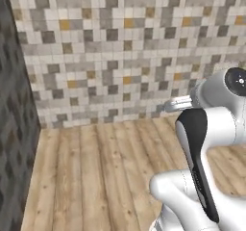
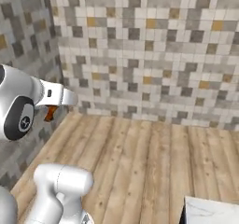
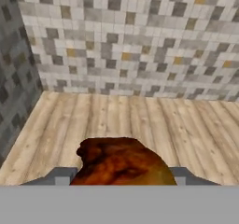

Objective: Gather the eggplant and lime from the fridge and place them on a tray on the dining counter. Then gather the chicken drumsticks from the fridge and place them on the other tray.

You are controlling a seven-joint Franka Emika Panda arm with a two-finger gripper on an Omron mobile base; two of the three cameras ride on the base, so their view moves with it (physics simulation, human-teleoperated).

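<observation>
A browned chicken drumstick (image 3: 122, 162) sits low in the hand view, between the two grey fingertips of my gripper (image 3: 121, 175), which is shut on it. In the right base view the same drumstick (image 2: 49, 112) hangs as a small orange-brown piece under the white hand, held in the air near the dark left wall. The eggplant, lime, fridge and trays are out of view.
A mosaic tiled wall (image 1: 129, 52) stands ahead, with a darker wall (image 1: 14, 129) on the left forming a corner. Wooden floor (image 2: 149, 162) spreads below. A white marble counter corner (image 2: 212, 211) shows at the lower right of the right base view.
</observation>
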